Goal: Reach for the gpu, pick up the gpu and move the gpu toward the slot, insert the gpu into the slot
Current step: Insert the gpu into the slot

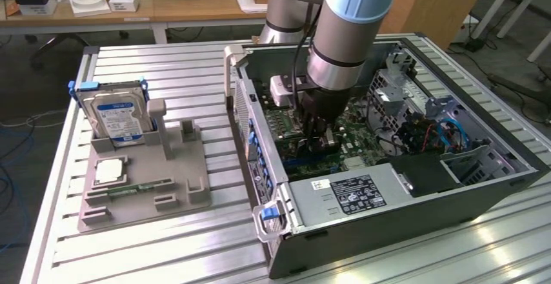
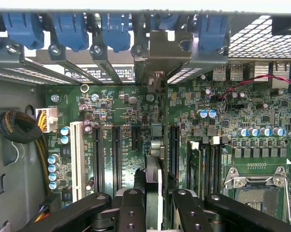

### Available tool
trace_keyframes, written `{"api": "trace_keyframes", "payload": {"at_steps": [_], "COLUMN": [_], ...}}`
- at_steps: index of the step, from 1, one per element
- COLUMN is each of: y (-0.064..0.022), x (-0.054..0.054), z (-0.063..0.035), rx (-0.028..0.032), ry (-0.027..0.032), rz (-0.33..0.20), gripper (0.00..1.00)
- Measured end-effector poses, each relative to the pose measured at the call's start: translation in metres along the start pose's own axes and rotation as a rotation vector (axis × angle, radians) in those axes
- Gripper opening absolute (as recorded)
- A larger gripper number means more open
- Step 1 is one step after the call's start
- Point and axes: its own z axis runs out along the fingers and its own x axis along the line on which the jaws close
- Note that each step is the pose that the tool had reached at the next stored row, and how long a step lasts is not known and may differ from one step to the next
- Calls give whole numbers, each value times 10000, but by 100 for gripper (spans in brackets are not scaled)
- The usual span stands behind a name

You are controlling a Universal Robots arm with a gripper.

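1 gripper [image 1: 317,143] reaches into the open computer case [image 1: 482,187] in the exterior view, the hard drive [image 1: 118,117] at its 9 o'clock. In the wrist view, its fingers [image 2: 133,208] pinch the gpu [image 2: 154,159], held edge-on over the motherboard [image 2: 232,121].

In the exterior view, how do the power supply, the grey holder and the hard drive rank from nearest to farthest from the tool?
1. Power supply: inside the case, just below the tool.
2. Grey holder: on the table, toward the exterior view's left.
3. Hard drive: upright in the holder, farthest left.
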Motion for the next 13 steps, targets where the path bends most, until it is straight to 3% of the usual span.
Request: {"api": "trace_keyframes", "payload": {"at_steps": [11, 12, 13], "y": [-5, -5, -4], "x": [1, -2, -2], "z": [26, -59, -59], "rx": [0, 0, 0], "ry": [2, 1, 1], "rz": [-1, 0, 0], "gripper": [27, 27, 27]}}
